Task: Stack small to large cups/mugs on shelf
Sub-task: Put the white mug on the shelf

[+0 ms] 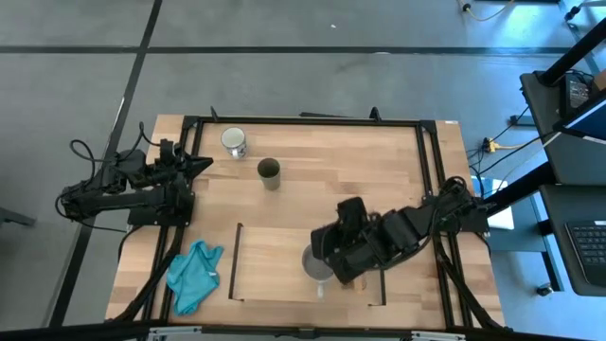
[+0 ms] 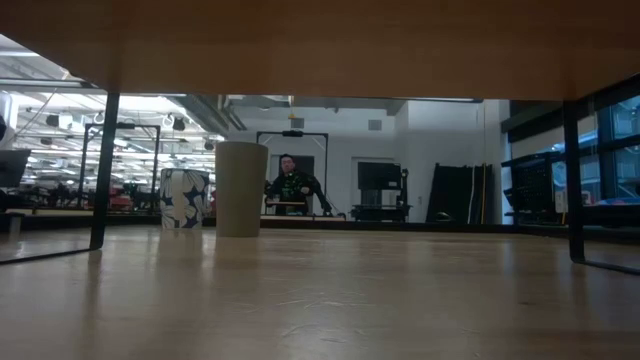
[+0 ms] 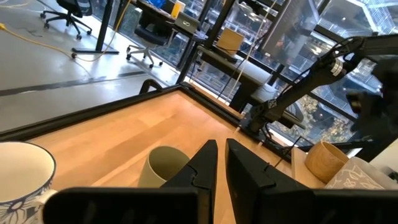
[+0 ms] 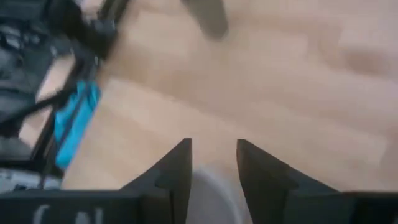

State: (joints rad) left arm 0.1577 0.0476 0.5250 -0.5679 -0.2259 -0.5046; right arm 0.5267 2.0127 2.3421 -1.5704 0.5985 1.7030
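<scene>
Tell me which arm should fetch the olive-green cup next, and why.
Probably the right. The left gripper only waits at the table's left edge, with the olive-green cup just ahead. The right gripper is empty and already moving above the grey mug on the shelf.

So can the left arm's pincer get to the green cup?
Probably yes. The left pincer sits at the table's left edge, and only bare wood lies between it and the green cup. The white mug stands off to one side, not between them.

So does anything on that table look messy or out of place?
Only the teal cloth, crumpled at the table's near left corner beside the shelf. The white mug and green cup stand upright; nothing looks spilled.
</scene>
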